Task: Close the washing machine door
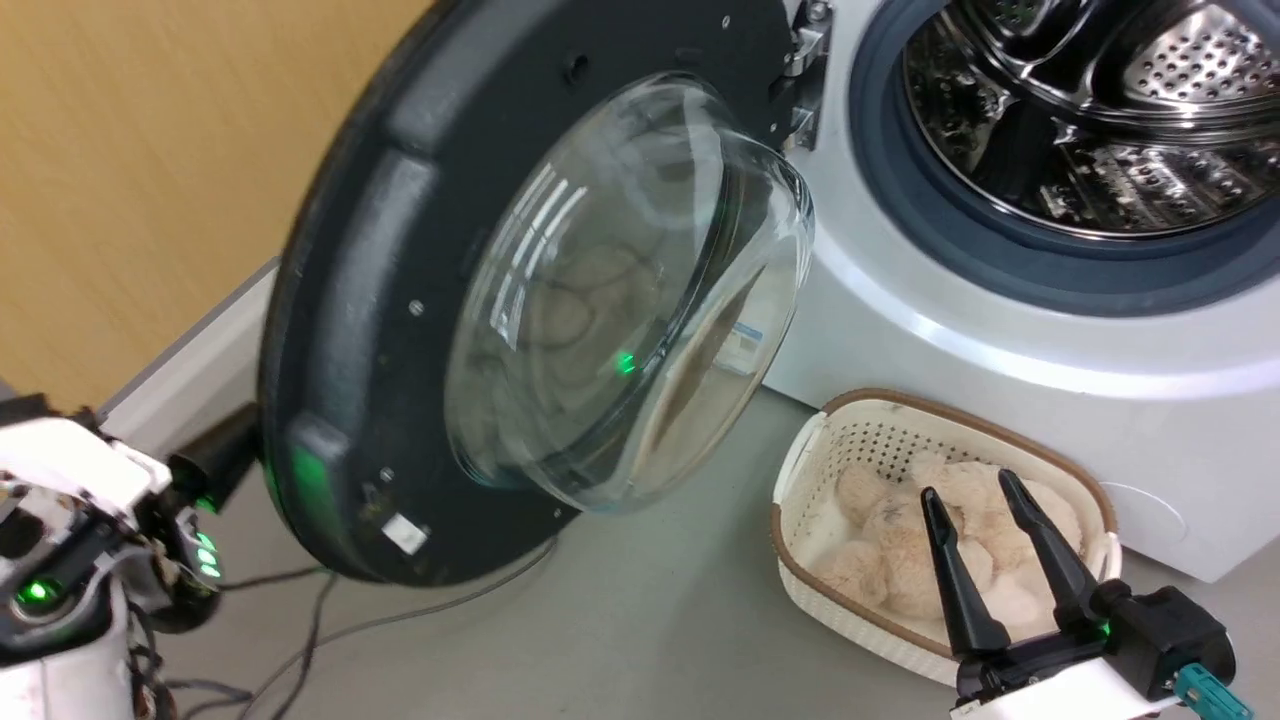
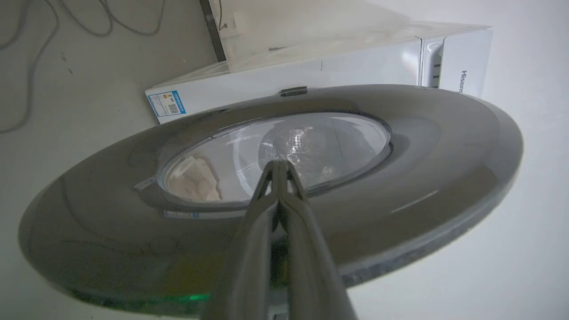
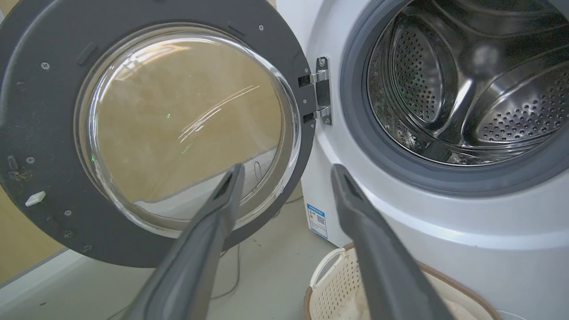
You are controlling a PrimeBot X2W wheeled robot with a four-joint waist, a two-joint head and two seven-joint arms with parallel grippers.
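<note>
One door [image 1: 400, 300] hangs wide open, left of the one washer's [image 1: 1000, 340] drum and hinged at its right edge. The left gripper [image 2: 280, 166], jaws pressed together, points at the door's outer face. The right gripper [image 1: 968, 487], jaws wide and empty, hovers over the one basket [image 1: 795, 478] of pale plush, near right.

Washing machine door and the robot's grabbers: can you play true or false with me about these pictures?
1. The washing machine door is shut. False: it hangs wide open on its hinge.
2. The right gripper has its fingers spread apart. True.
3. The left gripper is open too. False: its fingers are pressed together.
4. The basket sits on the floor by the washing machine, with something fluffy inside. True.
5. The drum is stuffed with clothes. False: the part in view looks empty.
</note>
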